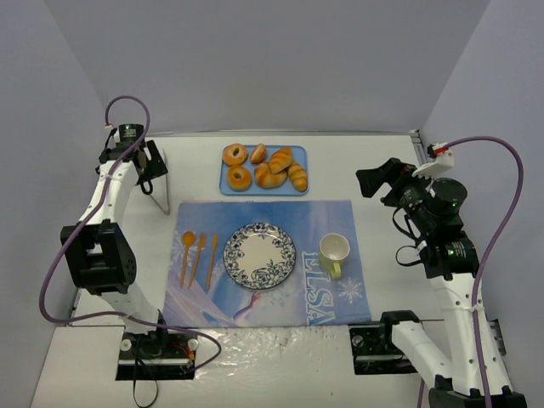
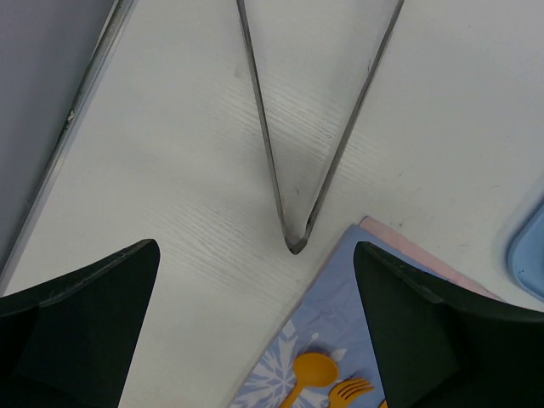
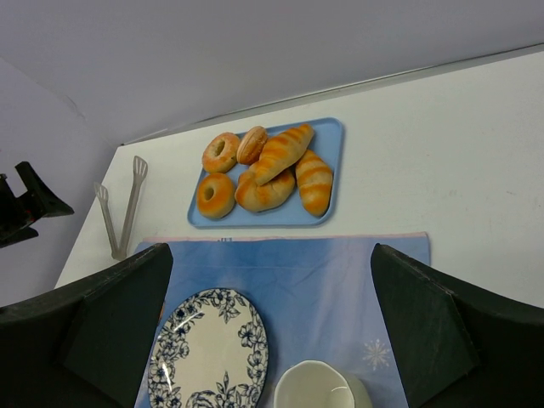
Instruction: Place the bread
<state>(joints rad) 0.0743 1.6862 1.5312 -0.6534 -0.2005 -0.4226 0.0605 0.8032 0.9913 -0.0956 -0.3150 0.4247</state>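
Several breads, rolls [image 1: 280,167] and bagels [image 1: 239,178], lie piled on a light blue tray [image 1: 299,190] at the back of the table; they also show in the right wrist view [image 3: 280,155]. A blue-and-white floral plate [image 1: 259,255] sits empty on the blue placemat [image 1: 323,221]. Metal tongs [image 1: 161,197] lie left of the mat, their hinge end showing in the left wrist view [image 2: 294,240]. My left gripper [image 1: 151,174] is open and empty above the tongs. My right gripper [image 1: 374,181] is open and empty, raised at the right.
A yellow mug [image 1: 335,252] stands right of the plate. An orange spoon [image 1: 187,251], fork [image 1: 200,251] and knife [image 1: 212,259] lie left of the plate on the mat. Grey walls close in the table on three sides.
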